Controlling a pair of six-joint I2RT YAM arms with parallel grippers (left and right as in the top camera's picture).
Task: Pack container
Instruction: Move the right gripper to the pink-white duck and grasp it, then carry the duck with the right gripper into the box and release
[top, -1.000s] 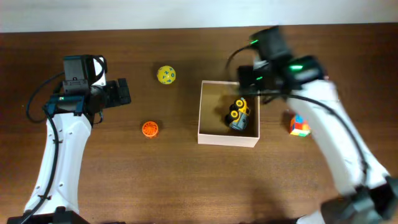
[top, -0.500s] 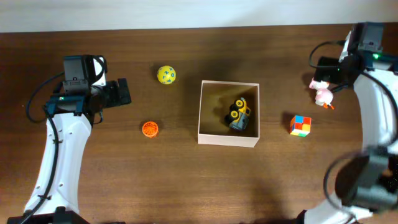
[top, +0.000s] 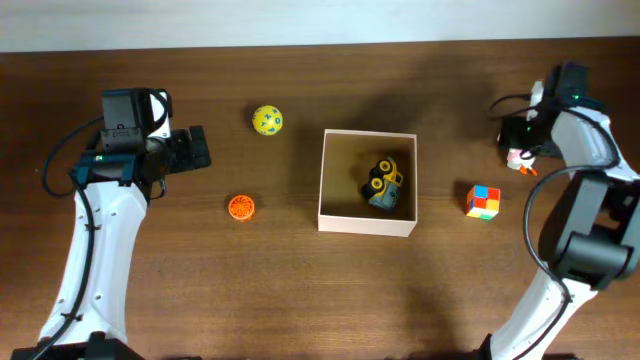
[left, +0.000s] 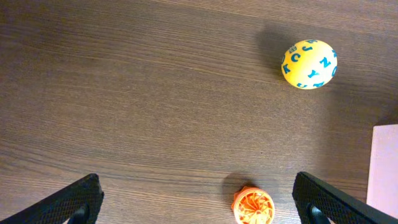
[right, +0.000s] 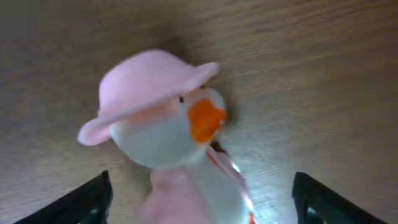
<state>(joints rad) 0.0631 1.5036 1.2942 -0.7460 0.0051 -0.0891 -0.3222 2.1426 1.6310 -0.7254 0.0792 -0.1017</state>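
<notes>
Right pincer (right: 200, 204) first: its jaws stand wide apart, one black fingertip (right: 87, 198) at each lower corner of the right wrist view, and they have hold of nothing. You have the soft white duck with the pink brimmed hat and orange beak (right: 163, 118) on the brown wooden table (top: 300, 290) right under it. It sits between the two jaws and touches neither, as far as you can see. In that view the duck's long axis runs from the hat at the top down through the body toward the lower edge, crosswise to the line on which the jaws shut. I judge a plain closing would take it across the narrow body. Its beak points to the right of the wrist view; from overhead the toy is too small to read its heading.

The container (top: 367, 224), a square shallow open-topped box with thin white walls and a tan cardboard floor, stands at mid-table. It is well apart from the duck, toward the robot's left. It sits square to the table edge, mouth up, with no long axis to mind. A yellow and grey plastic toy truck (top: 382, 183) lies in its right half; the left half is bare. A multicoloured puzzle cube (top: 482, 200) lies near the path. Your left pincer (left: 200, 202) hangs open and empty, far off, so the right arm is the nearer one.
</notes>
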